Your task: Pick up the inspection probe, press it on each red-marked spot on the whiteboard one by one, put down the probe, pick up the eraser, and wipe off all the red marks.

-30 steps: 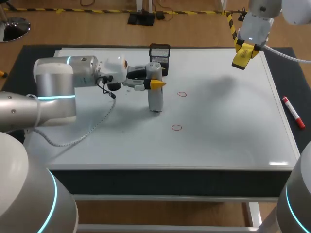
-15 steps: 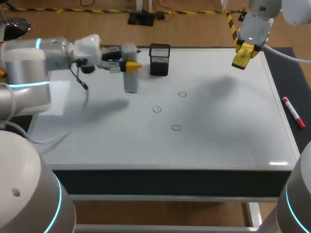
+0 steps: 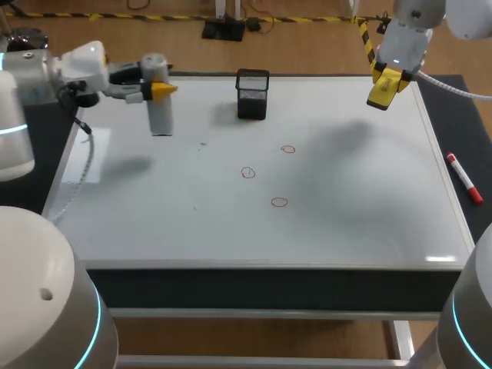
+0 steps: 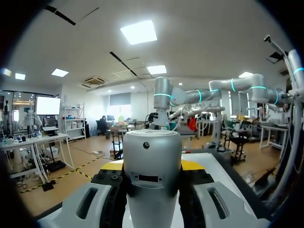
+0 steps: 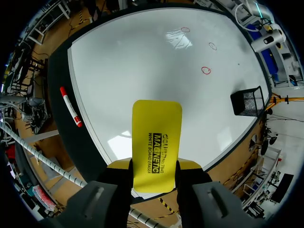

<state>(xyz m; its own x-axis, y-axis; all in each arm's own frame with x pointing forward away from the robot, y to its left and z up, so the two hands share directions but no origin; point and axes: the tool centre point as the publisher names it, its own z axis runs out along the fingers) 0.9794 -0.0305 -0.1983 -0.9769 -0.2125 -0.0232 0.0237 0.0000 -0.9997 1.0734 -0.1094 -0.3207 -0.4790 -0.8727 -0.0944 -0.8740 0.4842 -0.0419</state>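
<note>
Far left: pinching a grey cylindrical inspection probe (image 3: pixel 160 117) upright in the left gripper (image 3: pixel 157 86), hanging above the white rectangular whiteboard (image 3: pixel 346 192). Middle: showing three small red circle marks (image 3: pixel 247 173) near a black mesh basket (image 3: pixel 252 94). Far right: clamping a flat yellow eraser (image 5: pixel 156 137) in the right gripper (image 3: pixel 383 88), hovering above the board's corner.
</note>
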